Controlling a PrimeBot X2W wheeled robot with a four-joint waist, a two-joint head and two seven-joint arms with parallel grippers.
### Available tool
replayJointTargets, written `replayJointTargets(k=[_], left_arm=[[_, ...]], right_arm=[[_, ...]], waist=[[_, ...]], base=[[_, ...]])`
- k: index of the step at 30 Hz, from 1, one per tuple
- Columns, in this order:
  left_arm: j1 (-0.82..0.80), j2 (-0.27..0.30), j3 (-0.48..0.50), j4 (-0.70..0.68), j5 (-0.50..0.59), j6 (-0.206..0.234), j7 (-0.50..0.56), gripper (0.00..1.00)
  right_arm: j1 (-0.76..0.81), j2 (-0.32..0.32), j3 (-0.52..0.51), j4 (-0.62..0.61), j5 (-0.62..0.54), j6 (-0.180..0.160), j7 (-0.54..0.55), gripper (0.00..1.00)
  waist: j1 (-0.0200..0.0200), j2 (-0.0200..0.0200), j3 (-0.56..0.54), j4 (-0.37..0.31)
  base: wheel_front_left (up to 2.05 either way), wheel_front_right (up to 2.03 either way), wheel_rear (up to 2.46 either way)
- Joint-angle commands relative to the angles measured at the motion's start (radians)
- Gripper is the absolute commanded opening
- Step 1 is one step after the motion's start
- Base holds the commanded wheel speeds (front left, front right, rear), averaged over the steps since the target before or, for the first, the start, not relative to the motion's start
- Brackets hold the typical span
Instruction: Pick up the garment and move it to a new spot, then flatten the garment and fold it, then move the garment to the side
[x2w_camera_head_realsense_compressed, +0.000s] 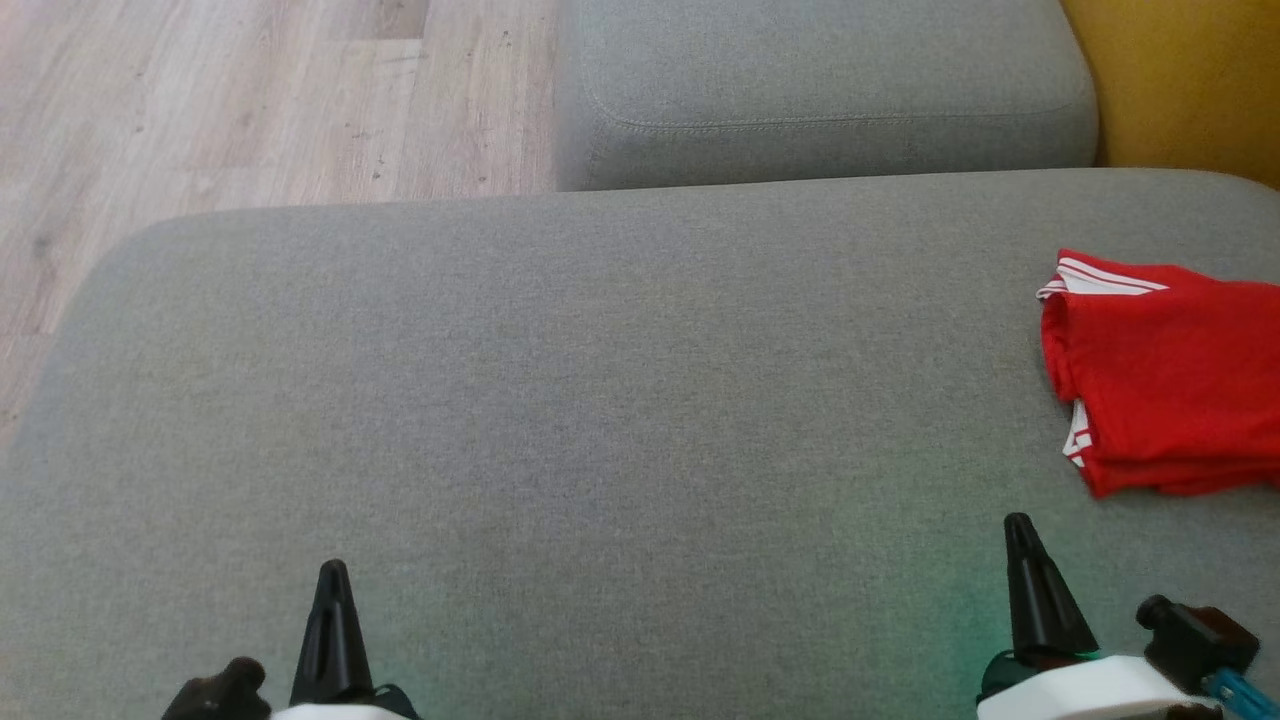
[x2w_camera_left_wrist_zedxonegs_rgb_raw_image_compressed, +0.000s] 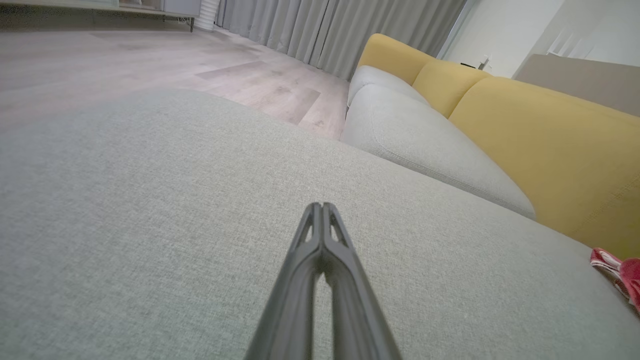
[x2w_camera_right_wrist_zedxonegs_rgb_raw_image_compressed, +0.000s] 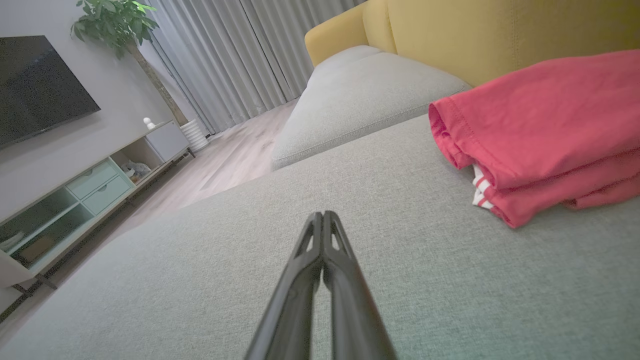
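Left gripper (x2w_camera_head_realsense_compressed: 333, 572): two long dark fingers pressed together, holding nothing, poised over the near edge of the broad grey woven-fabric sofa seat (x2w_camera_head_realsense_compressed: 600, 400).

Right gripper (x2w_camera_head_realsense_compressed: 1018, 522): likewise closed and empty, over the front right of the same seat, near the cloth but apart from it.

Red knit garment with white striped trim (x2w_camera_head_realsense_compressed: 1170, 380): lies on the seat at the robot's far right, near the mustard-yellow backrest (x2w_camera_head_realsense_compressed: 1190, 80). It is folded into a compact stack of several layers with roughly aligned edges, and is partly cut off by the head view's border.

Status, by judgement: relocation, flattening, folding and the shift to the side all appear done, since the bundle sits neat and well off the seat's middle.

Remaining: seemingly nothing beyond parking both arms.
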Motion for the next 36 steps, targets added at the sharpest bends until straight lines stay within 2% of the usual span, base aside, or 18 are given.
replayJointTargets(k=[1, 36], left_arm=[[-0.045, 0.013, 0.02, -0.022, -0.037, -0.008, 0.006, 0.0], [-0.12, 0.022, 0.084, 0.001, -0.459, -0.069, 0.098, 0.0]], right_arm=[[-0.047, -0.019, -0.004, -0.026, 0.042, 0.0, 0.006, 0.0], [-0.128, -0.03, -0.046, 0.004, 0.491, 0.0, 0.096, 0.0]], waist=[[-0.0001, 0.0, 0.0, -0.001], [-0.0001, 0.0, 0.008, -0.015]], base=[[0.0, 0.0, 0.0], [0.0, 0.0, 0.0]])
